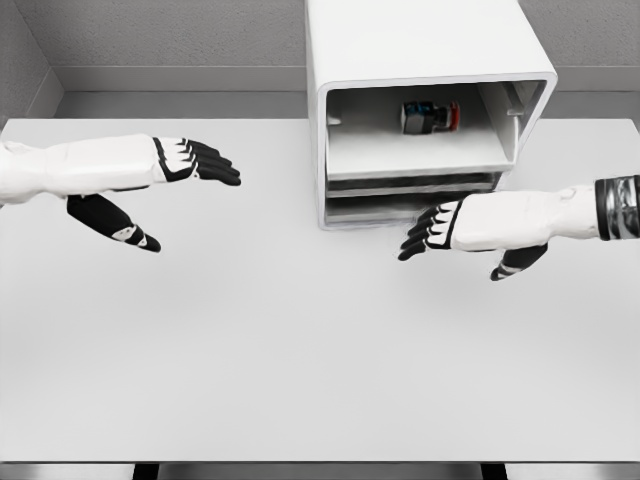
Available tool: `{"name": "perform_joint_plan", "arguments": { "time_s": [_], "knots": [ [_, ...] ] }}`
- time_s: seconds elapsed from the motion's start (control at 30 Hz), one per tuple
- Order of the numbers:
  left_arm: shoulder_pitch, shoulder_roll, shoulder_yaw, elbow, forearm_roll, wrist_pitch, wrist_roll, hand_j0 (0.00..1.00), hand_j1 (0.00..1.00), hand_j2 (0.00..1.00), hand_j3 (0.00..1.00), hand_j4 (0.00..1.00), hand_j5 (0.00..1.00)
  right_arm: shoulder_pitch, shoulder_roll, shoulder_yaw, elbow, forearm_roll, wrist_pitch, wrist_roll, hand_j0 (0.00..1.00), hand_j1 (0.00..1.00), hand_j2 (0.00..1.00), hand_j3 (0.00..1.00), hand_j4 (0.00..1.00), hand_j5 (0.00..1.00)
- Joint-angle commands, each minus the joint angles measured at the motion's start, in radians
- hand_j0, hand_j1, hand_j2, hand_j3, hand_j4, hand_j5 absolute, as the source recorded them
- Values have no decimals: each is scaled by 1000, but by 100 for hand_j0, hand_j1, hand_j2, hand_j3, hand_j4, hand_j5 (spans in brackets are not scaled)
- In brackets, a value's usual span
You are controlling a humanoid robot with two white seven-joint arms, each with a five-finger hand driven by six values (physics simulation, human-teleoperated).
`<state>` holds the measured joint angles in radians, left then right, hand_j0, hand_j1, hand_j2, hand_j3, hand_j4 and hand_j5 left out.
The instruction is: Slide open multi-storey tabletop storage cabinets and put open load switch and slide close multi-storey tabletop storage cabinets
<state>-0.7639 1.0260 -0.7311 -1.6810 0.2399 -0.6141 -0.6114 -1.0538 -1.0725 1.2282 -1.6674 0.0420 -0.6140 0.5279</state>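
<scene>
The right hand (440,228), fingers relaxed and empty, hovers just near the cabinet (420,60); the load switch (430,117) lies farther inside.

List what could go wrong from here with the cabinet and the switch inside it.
1. The load switch lies loose deep in the top compartment of the cabinet; a hard push might knock it about.
2. The right hand hovers open at the lower drawer fronts, so it may catch the wrong level.
3. The left hand is far off and cannot steady the cabinet if it slides.

White cabinet (425,50), blk/white hands.
</scene>
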Motion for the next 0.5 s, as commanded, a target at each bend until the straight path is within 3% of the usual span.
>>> {"name": "perform_joint_plan", "arguments": {
  "time_s": [0.0, 0.27, 0.47],
  "knots": [
    [0, 2, 1, 0, 7, 3, 0, 100, 100, 100, 100, 100, 100, 6, -79, -1, -5, -10, 3, -5, 100, 100, 100, 100, 100, 100],
    [2, 2, 2, 1, 7, 3, 0, 100, 100, 100, 100, 100, 100, 44, -147, -6, 28, -13, 3, -5, 100, 100, 100, 100, 100, 100],
    [2, 2, 2, 14, 7, 3, 0, 100, 100, 100, 100, 100, 100, 66, -150, -6, 26, -16, 3, -5, 100, 100, 100, 100, 100, 100]
  ]
}}
